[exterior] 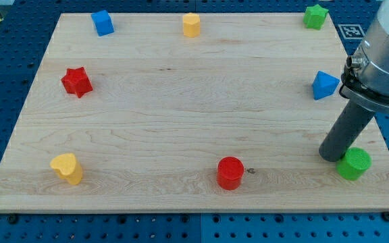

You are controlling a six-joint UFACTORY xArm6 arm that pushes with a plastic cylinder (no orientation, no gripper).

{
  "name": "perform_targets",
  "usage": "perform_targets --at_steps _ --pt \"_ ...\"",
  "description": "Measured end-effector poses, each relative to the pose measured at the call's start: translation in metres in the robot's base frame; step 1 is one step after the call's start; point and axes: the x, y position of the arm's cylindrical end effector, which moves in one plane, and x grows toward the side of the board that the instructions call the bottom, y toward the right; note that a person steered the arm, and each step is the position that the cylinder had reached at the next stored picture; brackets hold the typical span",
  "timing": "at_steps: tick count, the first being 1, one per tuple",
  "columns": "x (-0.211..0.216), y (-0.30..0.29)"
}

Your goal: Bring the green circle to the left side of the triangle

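Observation:
The green circle (354, 164) lies near the board's bottom right corner. The blue triangle (324, 85) lies at the right edge, above it in the view. My tip (331, 157) rests on the board just left of the green circle, touching or almost touching its left side. The rod rises up to the right, and the arm body covers the board's right edge beside the triangle.
A red cylinder (230, 173) sits at the bottom centre, a yellow heart (67, 168) at bottom left, a red star (77, 82) at left. A blue block (102, 22), a yellow block (192, 24) and a green star (315, 16) line the top edge of the wooden board (181, 101).

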Motion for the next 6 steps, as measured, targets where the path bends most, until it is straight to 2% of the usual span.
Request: perform_targets --at_steps 4,6 --pt "0.0 -0.005" --pt "-0.02 -0.001"
